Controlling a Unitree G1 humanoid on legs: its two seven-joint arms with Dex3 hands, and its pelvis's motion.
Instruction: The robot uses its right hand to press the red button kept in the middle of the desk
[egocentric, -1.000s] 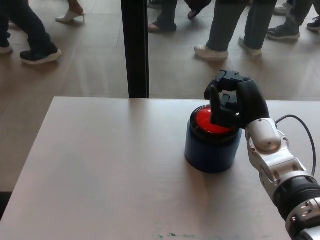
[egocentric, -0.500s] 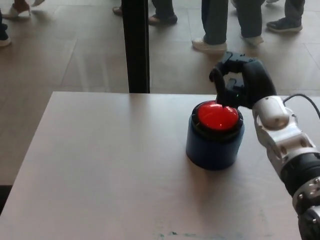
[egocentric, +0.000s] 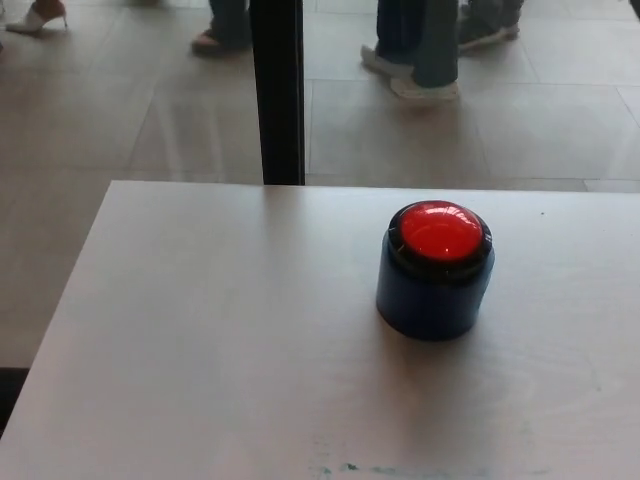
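Observation:
A round red button (egocentric: 438, 229) sits on top of a dark blue cylinder (egocentric: 434, 296) with a black ring under the red cap. It stands on the pale desk (egocentric: 200, 340), a little right of the middle. Nothing touches the button. Neither of my hands nor any part of my arms shows in the head view.
A black post (egocentric: 277, 90) stands just behind the desk's far edge. Beyond it, several people's legs and shoes (egocentric: 420, 60) are on the tiled floor. The desk's left edge runs diagonally at the picture's left.
My right hand, which rested on the button a second ago, lifted off up and to the right and has left the picture. The people behind have walked on.

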